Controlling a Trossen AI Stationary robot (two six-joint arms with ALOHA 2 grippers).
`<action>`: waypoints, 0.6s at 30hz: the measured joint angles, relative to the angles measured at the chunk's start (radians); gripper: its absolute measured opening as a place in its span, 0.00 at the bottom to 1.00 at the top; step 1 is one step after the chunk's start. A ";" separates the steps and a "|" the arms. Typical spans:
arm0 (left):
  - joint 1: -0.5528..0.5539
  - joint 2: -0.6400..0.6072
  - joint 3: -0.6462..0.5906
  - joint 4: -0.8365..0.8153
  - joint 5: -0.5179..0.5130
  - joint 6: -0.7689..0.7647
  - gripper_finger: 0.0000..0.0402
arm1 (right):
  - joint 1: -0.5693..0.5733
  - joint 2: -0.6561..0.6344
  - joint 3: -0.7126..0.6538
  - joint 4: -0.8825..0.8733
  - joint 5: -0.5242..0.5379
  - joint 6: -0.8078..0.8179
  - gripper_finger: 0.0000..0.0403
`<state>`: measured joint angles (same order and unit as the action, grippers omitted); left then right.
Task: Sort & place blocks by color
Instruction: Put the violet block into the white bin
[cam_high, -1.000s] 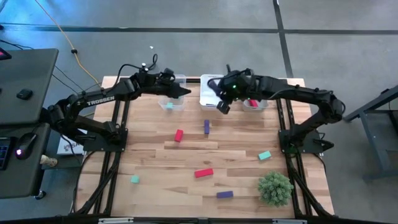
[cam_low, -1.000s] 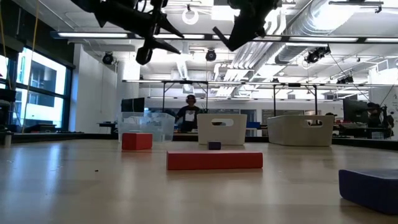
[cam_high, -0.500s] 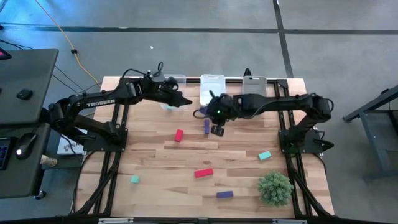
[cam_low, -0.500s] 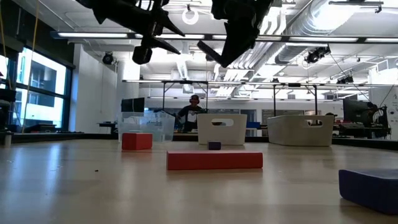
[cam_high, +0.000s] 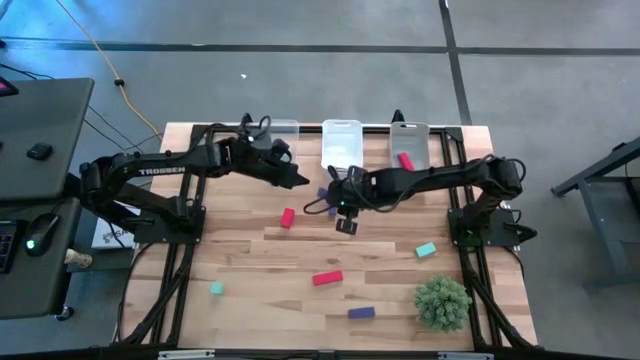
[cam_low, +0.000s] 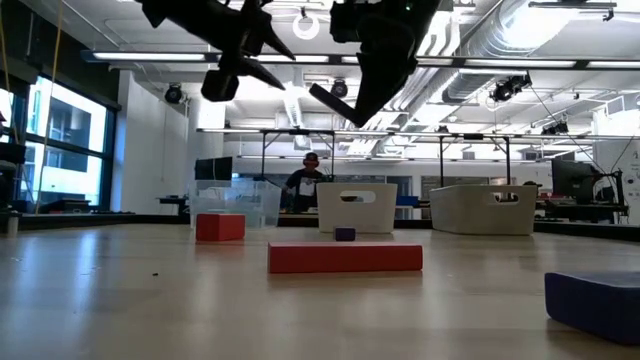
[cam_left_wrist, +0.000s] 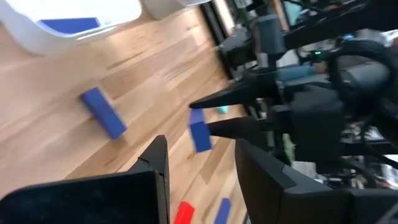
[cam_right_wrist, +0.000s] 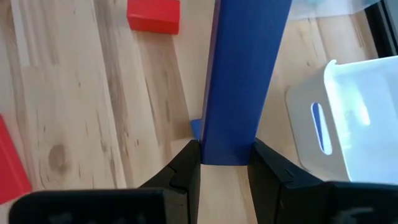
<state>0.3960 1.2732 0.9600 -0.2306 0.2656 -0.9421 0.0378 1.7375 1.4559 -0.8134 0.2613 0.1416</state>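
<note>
At the near edge of the bench (cam_high: 250, 250): a purple block (cam_high: 361, 312) lies flat, just beside the fuzzy green plant ball (cam_high: 442, 302); a teal block (cam_high: 216, 288) sits well apart from both, toward the left arm's side.
A little farther in: a red bar (cam_high: 327, 278) lies flat near the middle; a second teal block (cam_high: 426, 250) rests toward the right arm's side.
Mid-bench: a short red block (cam_high: 287, 217) lies alone on the wood.
Right claw (cam_right_wrist: 225, 155): hangs over the middle of the bench, lifted clear of the wood, its fingers pinching a purple bar (cam_right_wrist: 245, 81) by one end, so the bar juts out past the fingertips.
Loose purple piece (cam_left_wrist: 102, 112): lies flat on the wood near the right claw, touching nothing.
Left claw (cam_left_wrist: 200, 155): raised in the air just beside the right claw, on the side of the left arm, fingers spread with nothing between them.
Far edge: three bins stand in a row. The clear bin (cam_high: 283, 130) is nearest the left arm, the white bin (cam_high: 342, 143) stands in the middle, and the second clear bin (cam_high: 410, 135) holds a red piece (cam_high: 405, 160).
Beyond the bench: a person (cam_low: 305, 182) shows in the room behind the bins.
</note>
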 joint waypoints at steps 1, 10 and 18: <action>-0.007 0.000 0.000 -0.013 -0.007 -0.001 0.26 | 0.004 0.002 0.000 0.003 0.008 0.007 0.19; -0.033 0.009 0.000 -0.017 -0.013 -0.011 0.26 | 0.014 0.003 0.000 0.046 0.020 0.014 0.19; -0.044 0.063 -0.001 0.007 0.000 -0.019 0.26 | 0.008 0.003 0.002 0.088 0.015 -0.044 0.19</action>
<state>0.3525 1.3359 0.9592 -0.2240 0.2653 -0.9610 0.0457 1.7405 1.4578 -0.7254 0.2763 0.0976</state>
